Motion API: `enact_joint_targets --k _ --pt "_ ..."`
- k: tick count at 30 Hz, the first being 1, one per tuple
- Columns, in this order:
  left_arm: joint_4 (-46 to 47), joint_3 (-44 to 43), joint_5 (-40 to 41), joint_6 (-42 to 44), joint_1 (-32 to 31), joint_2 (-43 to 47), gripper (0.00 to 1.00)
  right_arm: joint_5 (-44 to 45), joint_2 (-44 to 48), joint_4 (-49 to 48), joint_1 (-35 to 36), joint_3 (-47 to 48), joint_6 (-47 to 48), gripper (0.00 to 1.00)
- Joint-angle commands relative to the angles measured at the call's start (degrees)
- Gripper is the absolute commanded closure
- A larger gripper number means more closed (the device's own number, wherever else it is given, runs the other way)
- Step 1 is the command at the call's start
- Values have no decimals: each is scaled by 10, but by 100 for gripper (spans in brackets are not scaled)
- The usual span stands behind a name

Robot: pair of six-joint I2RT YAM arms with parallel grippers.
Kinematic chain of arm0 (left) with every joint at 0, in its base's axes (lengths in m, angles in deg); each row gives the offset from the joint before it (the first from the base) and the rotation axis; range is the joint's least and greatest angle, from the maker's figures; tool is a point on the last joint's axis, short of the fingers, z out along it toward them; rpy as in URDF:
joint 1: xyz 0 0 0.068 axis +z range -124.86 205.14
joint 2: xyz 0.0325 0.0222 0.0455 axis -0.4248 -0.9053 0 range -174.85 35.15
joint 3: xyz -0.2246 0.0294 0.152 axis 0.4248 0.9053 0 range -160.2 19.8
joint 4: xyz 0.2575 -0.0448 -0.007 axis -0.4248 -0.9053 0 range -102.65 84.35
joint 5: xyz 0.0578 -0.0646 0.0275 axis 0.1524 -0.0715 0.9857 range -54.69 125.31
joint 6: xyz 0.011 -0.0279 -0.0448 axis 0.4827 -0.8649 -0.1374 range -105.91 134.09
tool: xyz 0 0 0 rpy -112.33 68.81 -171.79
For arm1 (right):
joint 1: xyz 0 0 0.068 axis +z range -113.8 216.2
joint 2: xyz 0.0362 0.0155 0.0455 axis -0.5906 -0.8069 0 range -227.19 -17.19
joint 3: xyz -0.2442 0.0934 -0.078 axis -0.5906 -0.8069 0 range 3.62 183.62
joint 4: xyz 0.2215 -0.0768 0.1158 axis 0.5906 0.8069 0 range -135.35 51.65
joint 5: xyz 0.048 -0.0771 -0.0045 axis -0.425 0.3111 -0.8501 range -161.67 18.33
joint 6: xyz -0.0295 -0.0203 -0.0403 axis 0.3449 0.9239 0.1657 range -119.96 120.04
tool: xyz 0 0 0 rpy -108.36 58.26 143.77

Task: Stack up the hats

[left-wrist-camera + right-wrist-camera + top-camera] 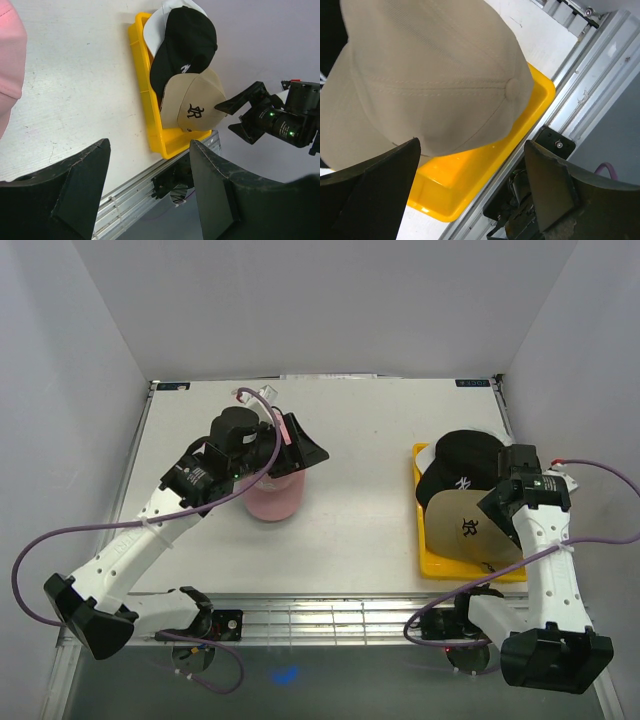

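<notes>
The pink cap (274, 496) lies on the table at the left; its edge shows in the left wrist view (10, 65). My left gripper (300, 445) hovers above it, open and empty. The tan cap (462, 527) lies in the yellow tray (470, 568), overlapping the black cap (465, 462), which lies over the white cap (426, 456). In the left wrist view, tan cap (192, 107), black cap (182, 45), white cap (156, 27). My right gripper (500, 502) is open just above the tan cap (430, 80).
The yellow tray (145, 100) sits at the table's right front, close to the metal rail (330, 615) along the near edge. The enclosure's white walls bound the table on the left, back and right.
</notes>
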Motion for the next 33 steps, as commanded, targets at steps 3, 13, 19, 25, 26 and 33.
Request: enact_joint_targets --k 3,13,19,25,26,33 --pt "12 4 -22 19 -2 1 25 -68 3 -99 -57 -45 66 20" --pt "9 15 -35 28 -2 -1 25 -156 12 -133 -62 -22 101 92" --pt "21 27 -47 27 -2 -8 25 -202 7 -110 -62 58 138 92" --pt "41 35 -79 22 -3 -21 24 -264 -10 -74 -62 152 174 92" --pt "46 37 -85 20 -3 -22 23 -276 -12 -71 -62 164 178 92" --pt "78 46 -119 12 -3 -23 18 -430 -48 -80 -61 259 219 92"
